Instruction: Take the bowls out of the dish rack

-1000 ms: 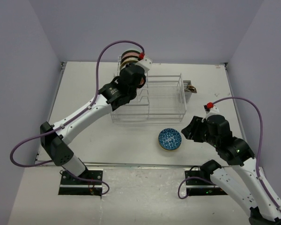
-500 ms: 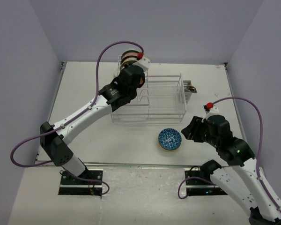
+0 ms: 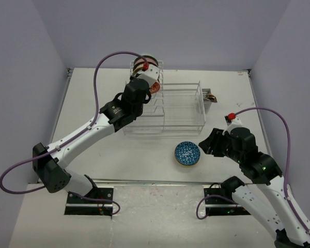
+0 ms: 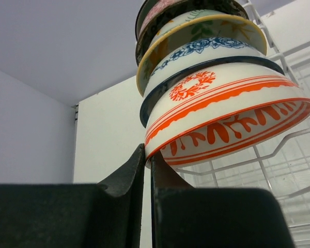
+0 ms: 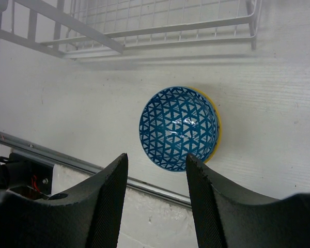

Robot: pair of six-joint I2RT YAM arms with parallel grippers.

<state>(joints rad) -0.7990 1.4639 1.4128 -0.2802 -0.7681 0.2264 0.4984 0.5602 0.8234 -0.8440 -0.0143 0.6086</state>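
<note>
At the far left end of the dish rack (image 3: 181,111), a silvery wire grid, glossy ceramic bowls (image 4: 201,49) stand nested on edge. The left gripper (image 4: 148,155) is pinched tight on the rim of the nearest one, the red-orange bowl (image 4: 222,124). Just in front of the rack, on the matte white table (image 5: 67,103), sits the round blue bowl (image 5: 178,128), triangle-latticed inside and yellow outside. The right gripper (image 5: 156,161) hangs over it with its jaws partly open.

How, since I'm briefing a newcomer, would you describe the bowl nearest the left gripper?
Look to the clear wire dish rack on the white table, then to the row of bowls packed on edge at its left end. The one meant is the end bowl at the left gripper's tips: white with red-orange bands and leaf motifs, while the neighbour bowl has blue flowers.
</note>
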